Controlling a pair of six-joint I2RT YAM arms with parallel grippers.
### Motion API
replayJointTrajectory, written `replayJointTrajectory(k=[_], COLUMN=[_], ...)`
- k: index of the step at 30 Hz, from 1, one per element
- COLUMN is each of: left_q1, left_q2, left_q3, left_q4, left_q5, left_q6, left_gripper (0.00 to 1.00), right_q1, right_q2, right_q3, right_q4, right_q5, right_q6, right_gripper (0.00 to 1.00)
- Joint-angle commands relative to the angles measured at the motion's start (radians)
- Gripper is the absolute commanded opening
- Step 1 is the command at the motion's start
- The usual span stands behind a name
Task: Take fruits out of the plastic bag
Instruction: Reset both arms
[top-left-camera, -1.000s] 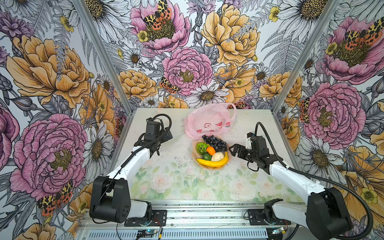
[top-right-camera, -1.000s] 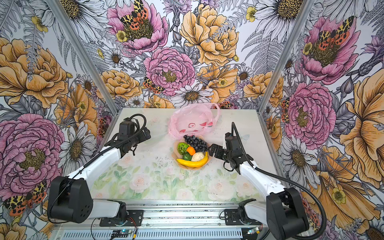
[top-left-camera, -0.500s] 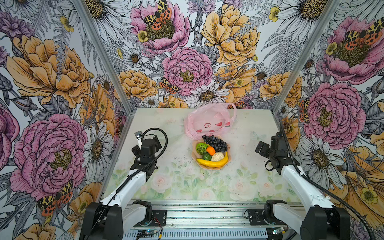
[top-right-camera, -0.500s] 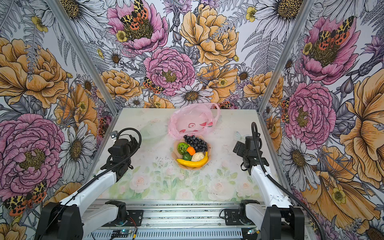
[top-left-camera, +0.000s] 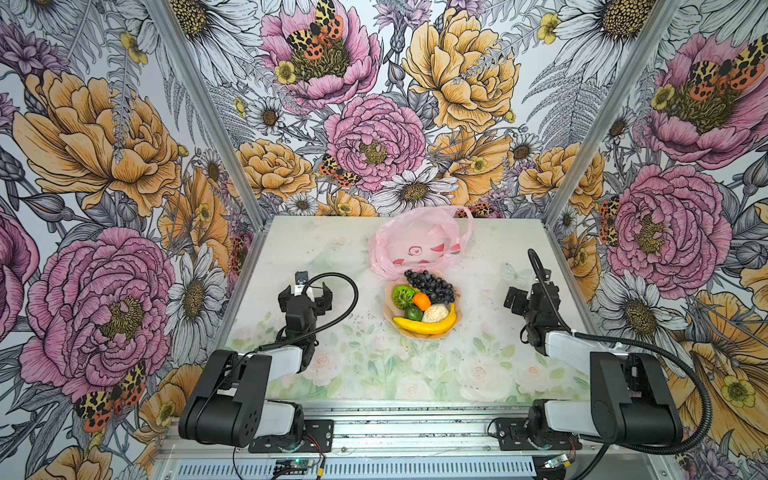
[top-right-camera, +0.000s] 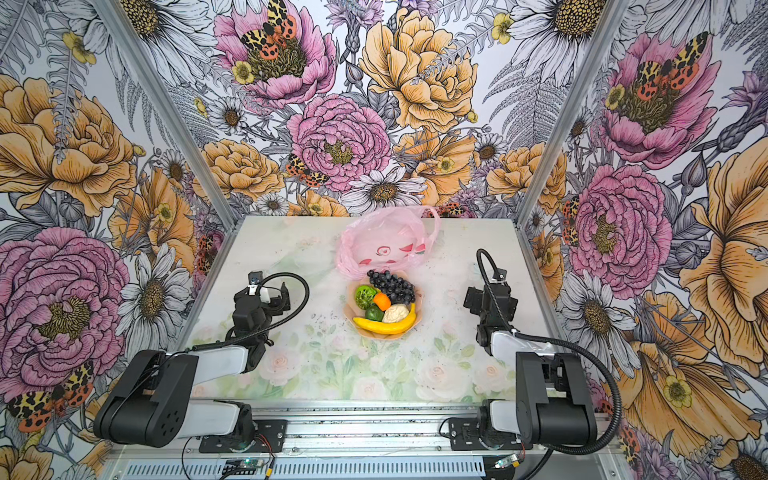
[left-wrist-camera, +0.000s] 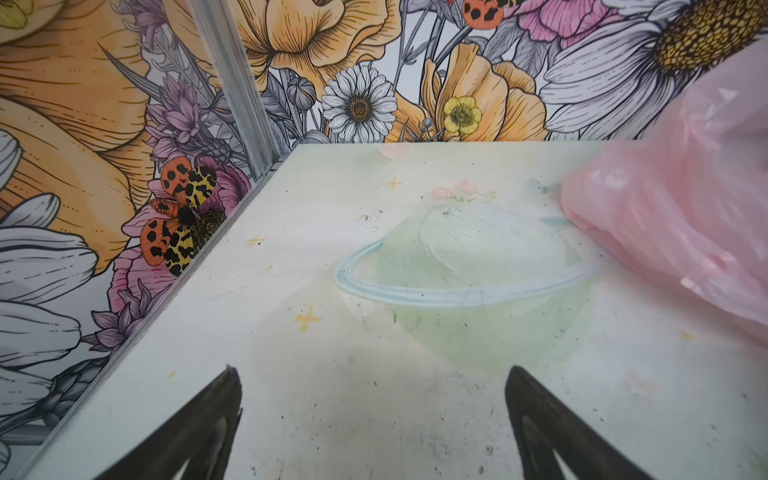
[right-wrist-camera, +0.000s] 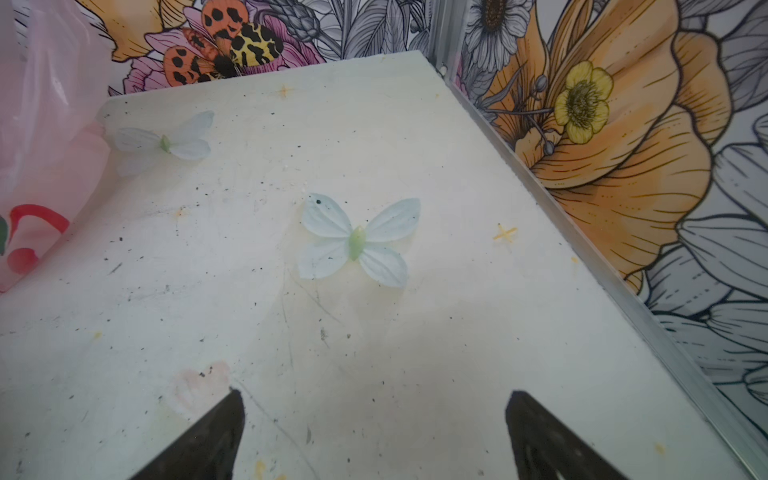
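Grippers, both top views: L gripper (top-left-camera: 306, 291) hangs over the left side of the table (top-left-camera: 332, 249), jaws spread wide, nothing btwn them. R gripper (top-left-camera: 519, 298) is the same on the right side, wide and empty. Both are well apart from the fruit. Plastic bag (top-left-camera: 419, 241) lies crumpled at the far middle of the table and looks slack. Its near edge touches or just overlaps the far rim of the tan dish (top-left-camera: 420, 336); can't tell which. Dish holds grape bunch (top-left-camera: 430, 286), bumpy green fruit, orange piece (top-left-camera: 422, 301), avocado (top-left-camera: 412, 313) and cream lump (top-left-camera: 435, 312), w/ banana (top-left-camera: 424, 327) along the near rim. No lemon seen anywhere.

Left wrist view: L gripper (left-wrist-camera: 372, 370) tips stand wide over bare table. Plastic bag (left-wrist-camera: 685, 228) is blurred at one side, no lump showing thru it.

Right wrist view: R gripper (right-wrist-camera: 374, 392) tips are wide too, over bare table w/ printed butterflies (right-wrist-camera: 357, 241). Plastic bag (right-wrist-camera: 41, 124) shows at the edge, red print visible, contents not.

Judgement: unloading step looks finished or v. close. Only open q is whether sth (e.g. a lemon) sits inside the bag; the film hides that. If so, next move needs one gripper to lift a handle so the mouth opens, and the other to reach in w/o dragging the bag onto the dish. If not, nothing is left to do.
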Motion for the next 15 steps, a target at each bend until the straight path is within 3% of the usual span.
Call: replayJointTrajectory(k=[1,2,4,6,15], left_q1=[0.079,0.102,0.139,0.146,0.147], left_q2=[0.131,0.180,0.131,0.155,0.151], left_q3=[0.001,0.009,0.065,0.081,0.082], left_q4=[0.225,0.285,0.094,0.105,0.096], left_q5=[0.176,0.213,0.244,0.252,0.253], left_q6=[-0.035,-0.048,-0.083,-0.092,-0.094], left_gripper=[0.99,0.99,0.99,0.99,0.99], right_q1=[0.003,0.003,-0.002,-0.001,0.051], right_q2=[0.030,0.053,0.116,0.189,0.185], right_q3=[-0.010,-0.023,-0.047,-0.030,-0.009], right_q4=[0.272,0.321,0.422,0.458,0.411], right_q5=[-0.121,-0.136,-0.168,-0.173,-0.056], right_q6=[-0.086,-0.088,-0.091,-0.096,-0.118], right_gripper=[1.00,1.00,0.99,1.00,0.99])
